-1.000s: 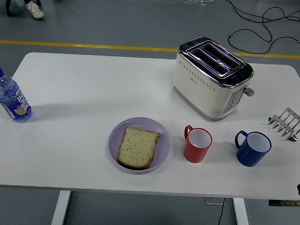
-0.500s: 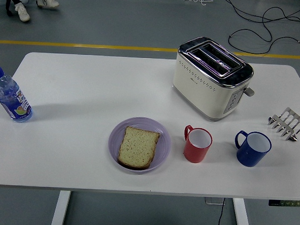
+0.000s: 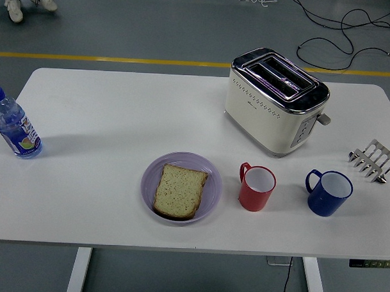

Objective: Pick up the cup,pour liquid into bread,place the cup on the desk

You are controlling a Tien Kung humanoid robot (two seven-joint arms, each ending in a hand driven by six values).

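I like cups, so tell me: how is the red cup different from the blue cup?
The red cup stands right beside the purple plate with bread; the blue cup stands farther right, near the metal rack. One is red, the other dark blue. Both are upright, white inside, with handles pointing left.

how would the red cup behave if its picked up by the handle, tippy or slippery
The red cup looks rigid and probably light. It stands upright on a broad base, so a nudge likely slides rather than tips it. Its glossy wall may be slippery; the side handle should give a surer hold.
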